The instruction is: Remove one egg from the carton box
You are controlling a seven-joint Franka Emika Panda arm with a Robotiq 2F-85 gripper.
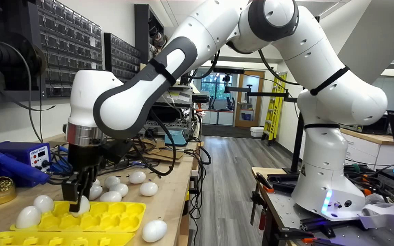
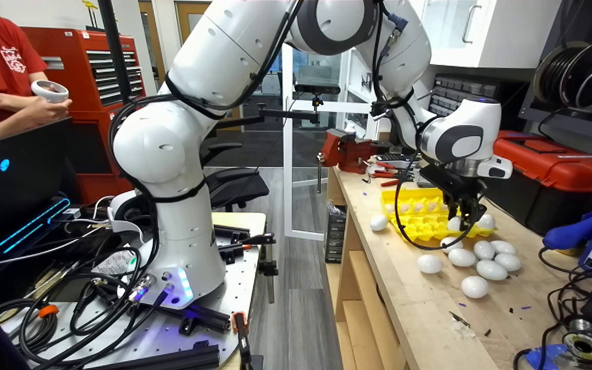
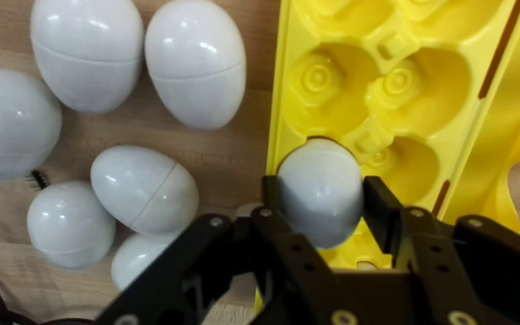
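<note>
Fingers of black gripper clamped on both sides of glossy white egg; egg in or just above bright yellow round-cupped plastic tray, cannot tell which.

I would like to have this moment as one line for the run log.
end effector: apparently closed on white egg | carton box: open, egg seated or slightly raised, unclear | workbench: several loose eggs | removal: unfinished

Red vise, red-lidded toolbox and blue soldering station on the wooden bench.
</note>
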